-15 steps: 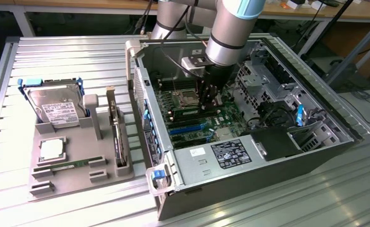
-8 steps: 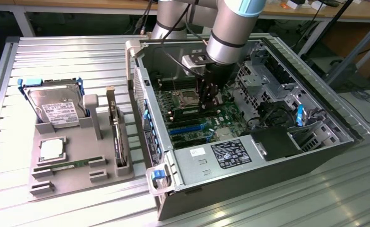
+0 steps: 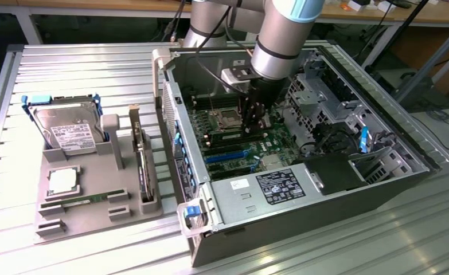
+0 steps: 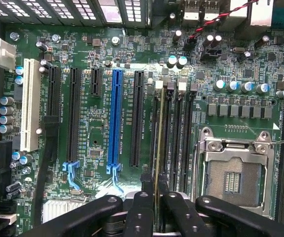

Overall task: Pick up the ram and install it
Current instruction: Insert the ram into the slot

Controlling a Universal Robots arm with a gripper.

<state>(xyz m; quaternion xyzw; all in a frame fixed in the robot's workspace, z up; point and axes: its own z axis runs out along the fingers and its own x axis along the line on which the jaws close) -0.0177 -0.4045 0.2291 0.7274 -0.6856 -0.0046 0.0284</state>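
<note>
Black fingers fill the close edge of the wrist view, pressed in from both sides on the ram. The ram shows edge-on as a thin, pale line running straight out from between the two tips. It stands in line with the outermost of the dark memory slots, the one farthest from the empty processor socket. I can't tell whether its lower edge is already touching that slot. Past the ram on its other side lie a long black expansion slot, then the blue slot, then more black slots, and farther off the white slot.

From the exterior view, the open computer case lies on its side on the slatted metal tabletop. The arm reaches straight down into it, over the green motherboard.

On the exterior view's left, just beside the case, sits a grey tray. At the near end of the tray a second green stick stands on its long edge between two holders. The square silver processor is just behind it. A long dark expansion card stands on edge along the side of the tray toward the case. At the far end is the hard drive in its blue-edged carrier.
</note>
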